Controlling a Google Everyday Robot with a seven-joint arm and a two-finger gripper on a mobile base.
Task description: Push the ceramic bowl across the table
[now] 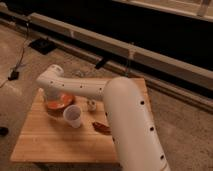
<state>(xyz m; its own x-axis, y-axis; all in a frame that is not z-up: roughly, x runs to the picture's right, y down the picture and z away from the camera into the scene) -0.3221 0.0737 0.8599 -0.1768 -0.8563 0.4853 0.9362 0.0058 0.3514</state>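
Observation:
An orange ceramic bowl (59, 103) sits on the left part of the wooden table (45, 140). My white arm reaches from the lower right across the table, and its far end bends down at the bowl. My gripper (52, 96) is at the bowl's back left rim, mostly hidden by the arm's wrist.
A white cup (72, 116) stands just in front and right of the bowl. A small pale object (92, 105) lies by the arm, and a reddish-brown packet (101, 127) lies near the table's middle. A dark ledge and rail run behind the table.

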